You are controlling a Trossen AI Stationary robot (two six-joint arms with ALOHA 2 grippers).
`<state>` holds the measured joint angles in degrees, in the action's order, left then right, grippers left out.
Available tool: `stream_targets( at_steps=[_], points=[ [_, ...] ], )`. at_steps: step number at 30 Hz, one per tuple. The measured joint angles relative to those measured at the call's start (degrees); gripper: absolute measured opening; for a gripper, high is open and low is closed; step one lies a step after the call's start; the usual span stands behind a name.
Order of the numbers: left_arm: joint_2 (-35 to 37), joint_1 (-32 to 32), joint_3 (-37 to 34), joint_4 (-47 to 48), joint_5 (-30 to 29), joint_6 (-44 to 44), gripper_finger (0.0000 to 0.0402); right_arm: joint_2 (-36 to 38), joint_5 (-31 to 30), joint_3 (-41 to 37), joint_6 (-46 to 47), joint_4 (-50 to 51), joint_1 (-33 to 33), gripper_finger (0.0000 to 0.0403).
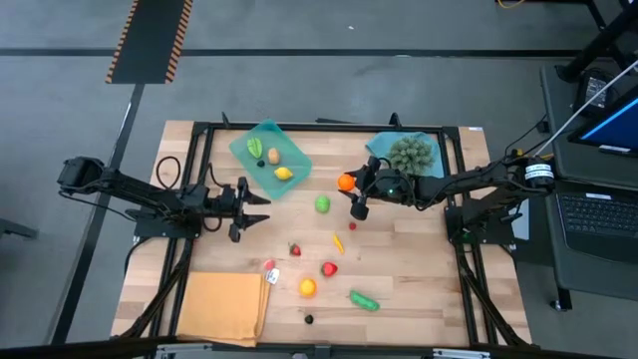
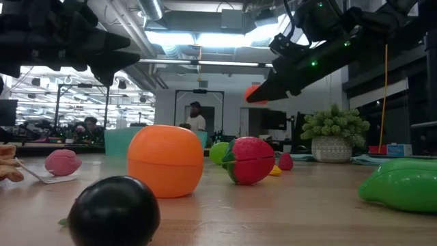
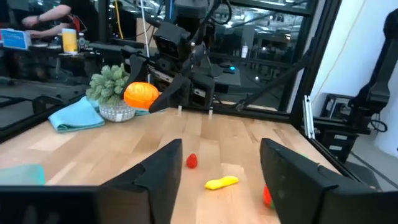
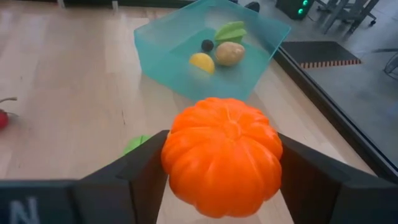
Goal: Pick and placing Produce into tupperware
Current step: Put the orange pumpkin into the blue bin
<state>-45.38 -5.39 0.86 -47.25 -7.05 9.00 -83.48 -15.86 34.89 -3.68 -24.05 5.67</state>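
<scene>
My right gripper [image 1: 353, 193] hangs above the table's middle, right of the tupperware, and is shut on an orange toy pumpkin [image 1: 346, 182]. The teal tupperware [image 1: 269, 158] lies toward the far left and holds a green leaf, a potato, a lemon and a dark berry [image 4: 207, 45]. Loose produce lies on the wood: a green fruit [image 1: 322, 204], a yellow piece [image 1: 338, 242], a strawberry [image 1: 295, 249], a red fruit [image 1: 329, 268], an orange [image 1: 307, 287], a green cucumber [image 1: 364, 300]. My left gripper [image 1: 261, 208] waits open at the table's left, touching nothing. My right gripper pinches the pumpkin [image 4: 221, 155] between its two fingers [image 4: 143, 177], one on each flank of the ribbed body. The fingers slant down from the table's right side. The pumpkin hangs lifted clear of the table [image 2: 254, 93], its dimpled top [image 4: 233, 129] facing the wrist camera.
A bushy grey-green plant in a pot [image 1: 411, 155] stands on a blue cloth at the far right, close behind the right arm. An orange-tan mat [image 1: 224, 307] lies at the near left corner. A pink piece on a slip [image 1: 270, 266] and a dark berry [image 1: 309, 319] lie toward the near edge.
</scene>
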Motion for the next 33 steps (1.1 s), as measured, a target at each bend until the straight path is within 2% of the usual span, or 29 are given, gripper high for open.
stream_targets(
  at_steps=[8, 12, 16, 22, 27, 33],
  points=[
    [-1.82, 0.01, 0.0, -0.04, -5.67, 2.91, 0.0301, 0.0, 0.0, 0.0, -0.44, -0.07, 0.0, 0.0248],
    [-3.23, 0.0, 0.26, 0.0, -7.1, 5.03, 0.0323, 0.0, 0.0, 0.0, -1.24, -0.2, 0.0, 0.0252],
    [-6.68, 0.38, 3.62, -0.01, -11.15, 13.38, 0.0325, 0.0, 0.0, 0.02, -1.69, -0.51, 0.0, 0.0255],
    [-15.96, 3.24, 11.35, 2.16, -11.5, 21.74, 0.0319, 0.0, -0.02, 0.04, -5.97, -1.38, -0.86, 0.0249],
    [-23.6, 5.06, 17.09, 2.64, -11.54, 22.92, 0.0319, 0.02, 0.02, 1.39, -8.79, -0.84, -2.08, 0.0249],
    [-28.03, 4.46, 21.16, 2.59, -11.52, 23.03, 0.0319, 0.02, 3.33, 4.73, -11.88, 2.17, -3.01, 0.0249]
  ],
)
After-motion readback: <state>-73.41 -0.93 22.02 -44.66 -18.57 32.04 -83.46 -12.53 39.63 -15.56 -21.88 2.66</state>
